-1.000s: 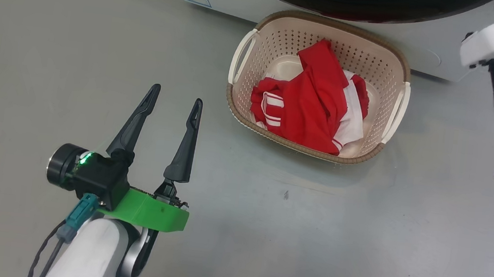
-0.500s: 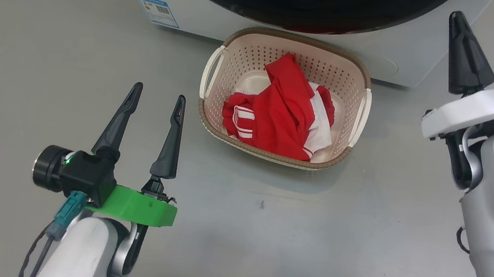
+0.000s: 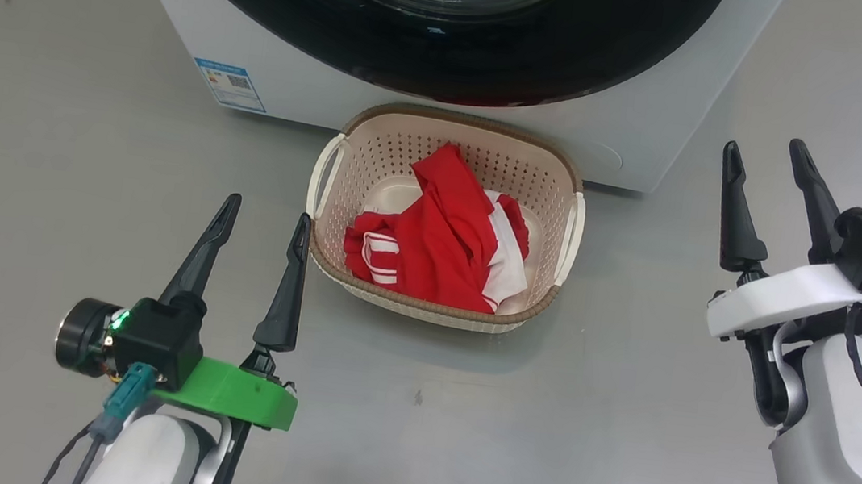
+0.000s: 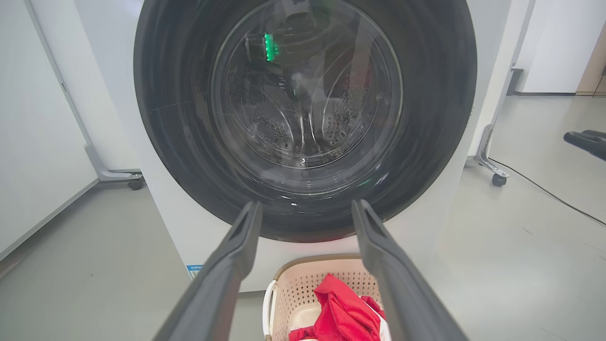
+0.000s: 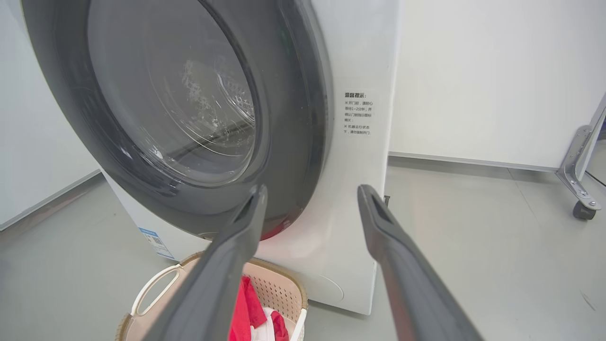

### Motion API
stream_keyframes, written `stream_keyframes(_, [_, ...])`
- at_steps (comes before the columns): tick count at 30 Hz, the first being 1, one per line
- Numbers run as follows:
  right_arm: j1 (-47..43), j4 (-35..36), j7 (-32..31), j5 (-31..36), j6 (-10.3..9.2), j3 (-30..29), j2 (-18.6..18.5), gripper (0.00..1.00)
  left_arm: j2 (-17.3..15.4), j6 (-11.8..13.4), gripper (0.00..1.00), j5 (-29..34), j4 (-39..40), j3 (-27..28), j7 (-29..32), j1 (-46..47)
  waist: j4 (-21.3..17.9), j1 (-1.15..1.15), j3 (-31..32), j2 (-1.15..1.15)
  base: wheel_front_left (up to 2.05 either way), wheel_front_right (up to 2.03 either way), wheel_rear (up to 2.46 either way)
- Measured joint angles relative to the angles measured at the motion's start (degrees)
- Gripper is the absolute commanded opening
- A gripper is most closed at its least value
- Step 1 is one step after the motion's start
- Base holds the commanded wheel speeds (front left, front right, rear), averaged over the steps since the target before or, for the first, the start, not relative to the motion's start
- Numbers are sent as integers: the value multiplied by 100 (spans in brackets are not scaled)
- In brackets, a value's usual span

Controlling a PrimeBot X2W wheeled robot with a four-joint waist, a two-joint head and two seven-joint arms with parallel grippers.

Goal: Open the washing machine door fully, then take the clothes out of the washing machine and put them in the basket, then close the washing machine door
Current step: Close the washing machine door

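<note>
The white washing machine (image 3: 179,27) stands at the top of the head view. The washing machine door (image 4: 305,90) lies flat against its front, black ring around clear glass, with the steel drum visible behind. On the floor just in front sits the cream basket (image 3: 331,263), holding the red clothes (image 3: 438,251) with white stripes. My left gripper (image 3: 269,211) hovers open and empty to the left of the basket. My right gripper (image 3: 764,146) is open and empty to its right, level with the washer's corner. The right wrist view shows the door (image 5: 189,104) at an angle and the basket (image 5: 284,272) below.
Grey floor surrounds the basket on all sides but the washer's. A blue label sticker (image 3: 230,85) marks the washer's lower left front. A wheeled metal frame leg (image 4: 492,166) and a cable lie right of the washer, and white panels stand behind it.
The head camera has tilted up, bringing more of the washer into view. My right arm has come down beside the basket and its fingers have gone from shut to open. The left gripper looks unchanged.
</note>
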State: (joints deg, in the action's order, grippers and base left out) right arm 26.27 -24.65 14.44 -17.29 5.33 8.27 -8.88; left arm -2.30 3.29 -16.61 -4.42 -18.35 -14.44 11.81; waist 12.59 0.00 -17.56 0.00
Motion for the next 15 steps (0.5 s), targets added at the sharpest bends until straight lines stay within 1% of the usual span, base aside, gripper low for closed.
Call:
stream_keyframes(6, [-596,265,0,0,-141,-123,96,100,-67,-13,100,0,-152,21,0,-169,-157,0,265,0,0,0,0])
stream_keyframes(15, [-1416,543,0,3,-252,-197,191,100,-114,-56,100,-4,-360,38,0,-430,-390,-1,668,0,0,0,0])
